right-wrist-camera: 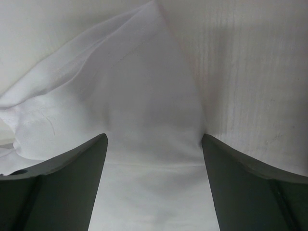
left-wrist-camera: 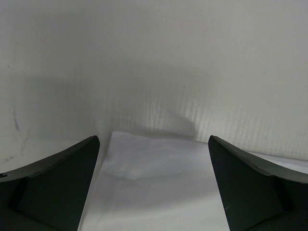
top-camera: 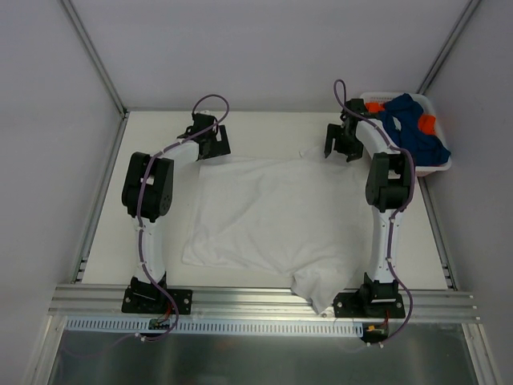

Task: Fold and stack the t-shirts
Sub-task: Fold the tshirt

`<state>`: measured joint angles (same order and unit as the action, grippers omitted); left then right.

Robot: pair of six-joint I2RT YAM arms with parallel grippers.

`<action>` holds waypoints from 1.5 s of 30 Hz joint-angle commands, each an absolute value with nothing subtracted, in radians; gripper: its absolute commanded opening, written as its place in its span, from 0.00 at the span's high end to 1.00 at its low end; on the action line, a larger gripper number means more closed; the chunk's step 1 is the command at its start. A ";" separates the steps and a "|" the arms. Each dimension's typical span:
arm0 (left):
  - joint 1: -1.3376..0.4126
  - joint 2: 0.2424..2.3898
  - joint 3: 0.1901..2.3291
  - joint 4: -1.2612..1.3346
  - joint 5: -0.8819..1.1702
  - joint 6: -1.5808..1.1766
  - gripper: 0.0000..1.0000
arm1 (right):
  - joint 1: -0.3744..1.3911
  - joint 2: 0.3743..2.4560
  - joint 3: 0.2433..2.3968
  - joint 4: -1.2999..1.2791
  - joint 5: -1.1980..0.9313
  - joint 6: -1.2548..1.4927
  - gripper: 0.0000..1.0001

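A white t-shirt [top-camera: 272, 216] lies spread flat on the table, one sleeve hanging over the near edge. My left gripper [top-camera: 212, 143] hovers at its far left corner, jaws wide apart. In the left wrist view that corner [left-wrist-camera: 154, 183] lies between the open fingers of the left gripper [left-wrist-camera: 154, 139], untouched. My right gripper [top-camera: 341, 143] is down at the shirt's far right corner. The right wrist view shows a raised fold of white cloth [right-wrist-camera: 144, 96] running between the spread fingers of the right gripper [right-wrist-camera: 154, 137], not pinched. A dark blue t-shirt [top-camera: 409, 128] and an orange one [top-camera: 427, 124] sit in the basket.
A white plastic basket [top-camera: 439, 166] stands at the far right corner of the table, just behind the right arm. Bare table [top-camera: 152, 249] shows left of the shirt. White walls enclose the table on three sides.
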<state>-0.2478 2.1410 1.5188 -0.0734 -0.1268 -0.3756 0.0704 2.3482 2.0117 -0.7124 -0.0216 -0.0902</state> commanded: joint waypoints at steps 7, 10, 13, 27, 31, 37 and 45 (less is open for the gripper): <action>-0.245 2.146 1.557 -0.123 -0.106 -0.394 0.11 | 0.064 2.365 2.068 -0.769 -0.049 -0.081 0.33; -0.245 2.151 1.566 -0.129 -0.106 -0.397 0.27 | 0.063 2.375 2.086 -0.782 -0.057 -0.083 0.40; -0.245 2.155 1.577 -0.141 -0.110 -0.391 0.49 | 0.058 2.388 2.100 -0.793 -0.069 -0.081 0.47; -0.245 2.155 1.632 -0.170 -0.224 -0.342 1.00 | 0.054 2.352 2.088 -0.762 -0.015 -0.087 0.99; -0.245 2.090 1.606 -0.170 -0.253 -0.344 1.00 | 0.055 2.249 1.985 -0.720 0.037 -0.101 1.00; -0.245 2.030 1.592 -0.172 -0.258 -0.348 1.00 | 0.060 2.128 1.893 -0.689 0.034 -0.112 1.00; -0.247 1.936 1.557 -0.169 -0.259 -0.336 1.00 | 0.083 1.988 1.810 -0.687 0.052 -0.121 0.99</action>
<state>-0.2478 2.0197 1.5707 -0.1734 -0.2287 -0.3546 0.0708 2.0762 1.8313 -0.6853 0.0269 -0.1001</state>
